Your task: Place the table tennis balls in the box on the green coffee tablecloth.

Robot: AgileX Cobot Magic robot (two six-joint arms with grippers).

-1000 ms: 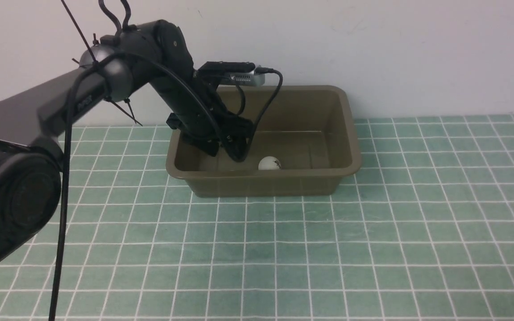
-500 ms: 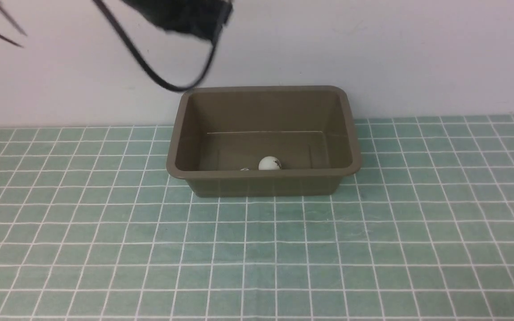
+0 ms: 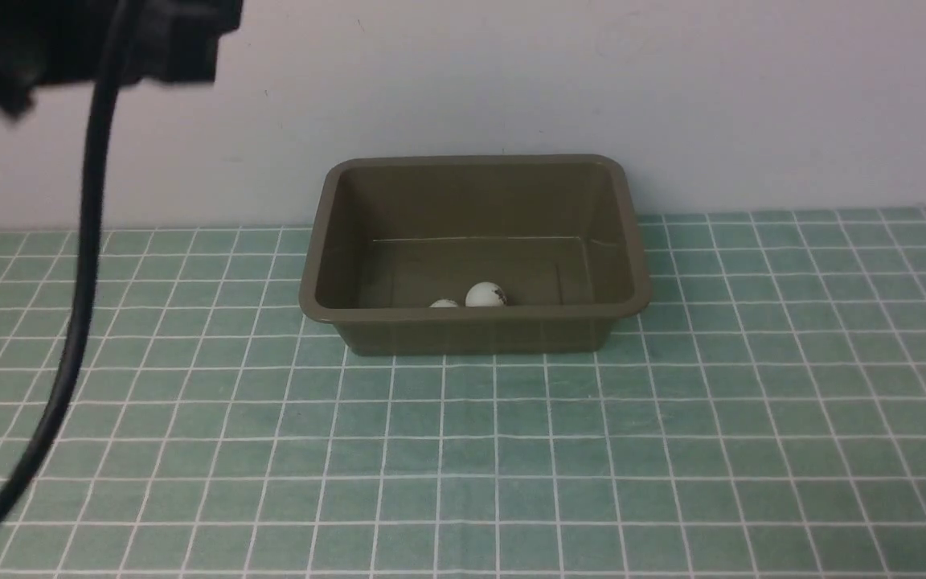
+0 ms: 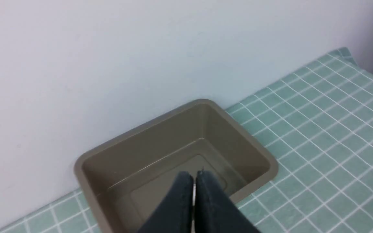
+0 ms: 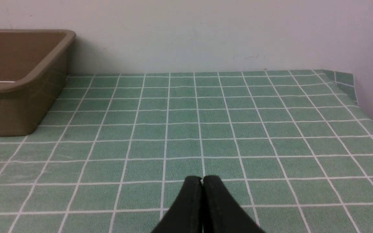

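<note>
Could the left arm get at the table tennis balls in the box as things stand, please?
Probably yes: the box is open-topped, nothing covers the table tennis balls, and the left gripper, shut, points at it from above.

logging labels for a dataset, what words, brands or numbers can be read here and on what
No text here can be read.
Small matte white table tennis ball, dark printed mark: too small and blurred to read.
Olive-brown plastic box, teal-green gridded tablecloth, white wall: no lettering visible.
</note>
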